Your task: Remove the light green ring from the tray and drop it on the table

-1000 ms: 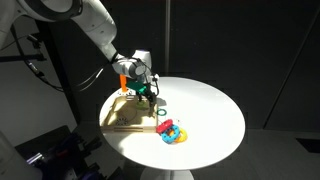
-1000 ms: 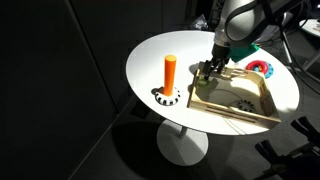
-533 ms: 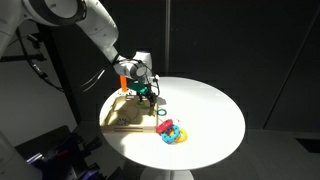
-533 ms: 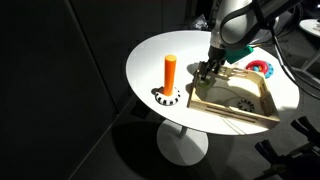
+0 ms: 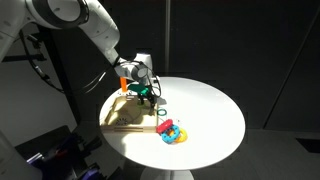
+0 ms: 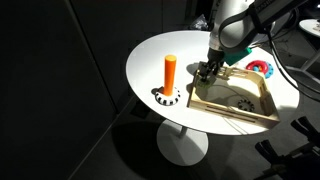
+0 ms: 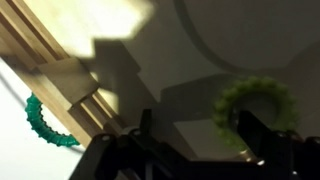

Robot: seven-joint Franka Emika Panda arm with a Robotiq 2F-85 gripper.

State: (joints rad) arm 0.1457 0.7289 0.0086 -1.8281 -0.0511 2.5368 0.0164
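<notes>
My gripper (image 5: 146, 92) (image 6: 206, 72) hangs low over a corner of the light wooden tray (image 5: 118, 122) (image 6: 262, 108) on the round white table (image 5: 215, 110) (image 6: 150, 55). In the wrist view the light green ring (image 7: 258, 92) lies on the shadowed tray floor. The gripper (image 7: 198, 140) is open. Its right finger stands at the ring and overlaps the ring's lower part. Its left finger is well apart from the ring. Whether the finger touches the ring I cannot tell.
A thinner dark green ring (image 7: 44, 122) lies by the tray's rim (image 7: 45, 60). A red, blue and yellow ring pile (image 5: 172, 131) (image 6: 262, 68) sits on the table beside the tray. An orange peg (image 6: 170, 72) stands upright on a black and white base.
The gripper has stayed at the tray corner and has hardly moved. The rings have not moved.
</notes>
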